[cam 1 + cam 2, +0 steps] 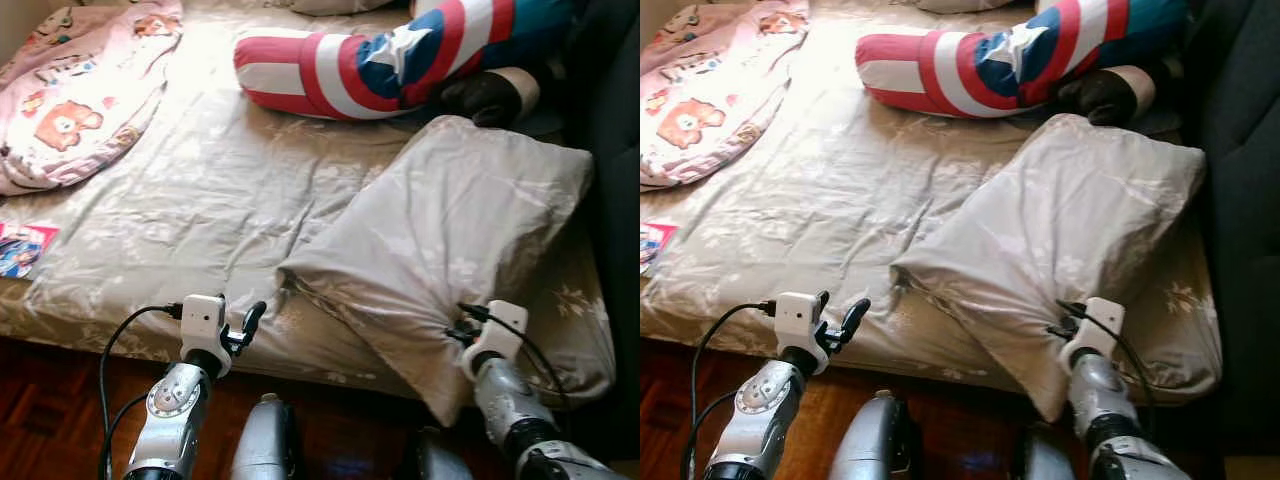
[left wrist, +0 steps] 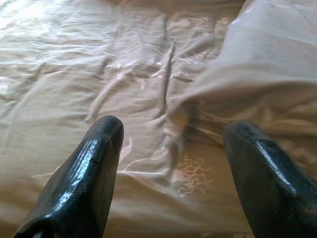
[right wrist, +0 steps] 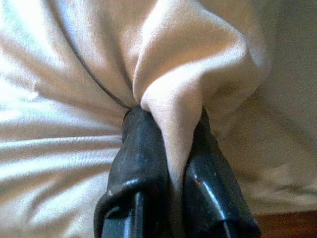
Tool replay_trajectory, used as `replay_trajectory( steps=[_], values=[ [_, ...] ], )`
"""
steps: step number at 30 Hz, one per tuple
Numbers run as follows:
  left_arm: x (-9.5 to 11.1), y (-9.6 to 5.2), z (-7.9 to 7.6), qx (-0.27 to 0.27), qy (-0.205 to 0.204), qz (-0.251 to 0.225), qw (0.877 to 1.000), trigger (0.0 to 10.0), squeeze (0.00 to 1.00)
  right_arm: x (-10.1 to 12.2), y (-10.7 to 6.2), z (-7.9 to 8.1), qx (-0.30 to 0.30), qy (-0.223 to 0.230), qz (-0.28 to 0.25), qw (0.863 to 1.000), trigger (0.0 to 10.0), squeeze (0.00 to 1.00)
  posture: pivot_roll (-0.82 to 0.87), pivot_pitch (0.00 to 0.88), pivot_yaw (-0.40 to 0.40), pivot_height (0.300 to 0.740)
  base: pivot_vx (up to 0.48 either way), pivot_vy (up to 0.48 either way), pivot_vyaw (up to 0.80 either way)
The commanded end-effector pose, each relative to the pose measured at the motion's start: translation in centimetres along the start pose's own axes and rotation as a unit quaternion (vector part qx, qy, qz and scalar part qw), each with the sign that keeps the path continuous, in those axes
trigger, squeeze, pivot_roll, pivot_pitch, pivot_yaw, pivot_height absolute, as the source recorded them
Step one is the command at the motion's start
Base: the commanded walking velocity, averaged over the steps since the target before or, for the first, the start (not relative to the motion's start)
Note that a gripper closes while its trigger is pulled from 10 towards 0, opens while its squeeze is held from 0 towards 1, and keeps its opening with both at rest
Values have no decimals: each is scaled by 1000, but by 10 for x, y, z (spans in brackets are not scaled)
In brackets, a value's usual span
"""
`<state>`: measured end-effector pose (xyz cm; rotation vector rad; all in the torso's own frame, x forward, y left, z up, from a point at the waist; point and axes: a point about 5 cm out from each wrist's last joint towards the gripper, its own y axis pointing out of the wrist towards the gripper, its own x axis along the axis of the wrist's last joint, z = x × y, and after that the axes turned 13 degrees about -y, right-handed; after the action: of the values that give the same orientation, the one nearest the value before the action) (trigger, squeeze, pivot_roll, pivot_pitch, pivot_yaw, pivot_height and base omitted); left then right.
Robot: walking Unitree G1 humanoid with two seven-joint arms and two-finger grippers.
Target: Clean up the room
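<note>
Pillow lies skewed on the bed, near corner hanging off the front edge. Right gripper is pinched tight on that corner's fabric, prob to drag it straight. Left gripper, fingers wide apart, hovers just left of pillow w/ nothing in it, likely staged for a 2nd grab.

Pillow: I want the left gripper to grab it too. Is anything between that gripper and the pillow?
Nothing visible. The open left gripper faces the pillow across bare bedsheet; the right gripper already pinches its corner.
</note>
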<state>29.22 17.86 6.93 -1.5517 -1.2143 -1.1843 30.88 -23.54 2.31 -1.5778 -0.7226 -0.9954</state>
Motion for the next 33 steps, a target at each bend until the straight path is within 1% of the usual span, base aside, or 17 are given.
replay_trajectory(
  steps=[1,2,3,4,7,8,9,12,13,14,17,19,21,29,30,32,33],
  values=[
    [-9,-4,3,7,0,16,1000,10000,0,24,-2,-50,-101,-9,-50,994,0,0,22,206,50,647,0,0,0],
    [-9,-4,3,7,0,16,1000,10000,0,26,-3,-56,-111,-16,-53,992,0,0,22,206,50,647,0,0,0],
    [-9,-3,3,7,0,16,1000,10000,0,34,-6,-77,-149,-33,-53,987,0,0,17,206,49,647,0,0,0],
    [-10,-3,3,7,-1,16,1000,10000,0,38,-7,-86,-167,-35,-55,984,0,0,17,206,49,647,0,0,0],
    [-10,-3,3,6,-1,16,1000,10000,0,47,-12,-105,-204,-43,-61,976,0,0,15,206,51,647,0,0,0],
    [-10,-3,3,6,-1,16,1000,10000,0,52,-14,-117,-227,-50,-63,971,0,0,13,206,53,647,0,0,0],
    [-10,-3,4,6,-1,16,1000,10000,0,55,-17,-126,-246,-47,-61,966,0,0,14,206,53,647,0,0,0],
    [-10,-3,4,6,0,17,1000,10000,0,59,-23,-144,-281,-44,-57,957,0,0,16,206,55,647,0,0,0],
    [-10,-3,4,6,0,17,1000,10000,0,59,-23,-144,-281,-44,-57,957,0,0,16,206,55,647,0,0,0],
    [-10,-3,5,6,0,17,1000,10000,0,63,-26,-156,-298,-47,-55,952,0,0,16,206,58,647,0,0,0],
    [-10,-4,5,6,1,17,1000,10000,0,66,-28,-162,-301,-59,-47,951,0,0,17,207,58,647,0,0,0],
    [-10,-4,5,6,1,18,1000,10000,0,66,-29,-163,-304,-60,-47,950,0,0,19,209,61,647,0,0,0],
    [-11,-4,5,5,2,18,1000,10000,0,68,-31,-167,-318,-58,-49,945,0,0,21,210,62,647,0,0,0],
    [-12,-5,4,5,2,19,1000,10000,0,70,-32,-168,-326,-71,-53,941,0,0,25,214,68,647,0,0,0],
    [-12,-5,4,4,2,19,1000,10000,0,73,-34,-172,-344,-83,-61,933,549,0,25,214,68,647,0,0,0],
    [-12,-5,4,4,2,19,1000,10000,0,76,-36,-174,-357,-95,-63,927,549,0,26,215,69,647,0,0,0],
    [-12,-6,4,4,2,20,1000,10000,0,79,-37,-177,-363,-109,-66,923,5961,0,26,217,71,647,0,0,0]
  ],
)
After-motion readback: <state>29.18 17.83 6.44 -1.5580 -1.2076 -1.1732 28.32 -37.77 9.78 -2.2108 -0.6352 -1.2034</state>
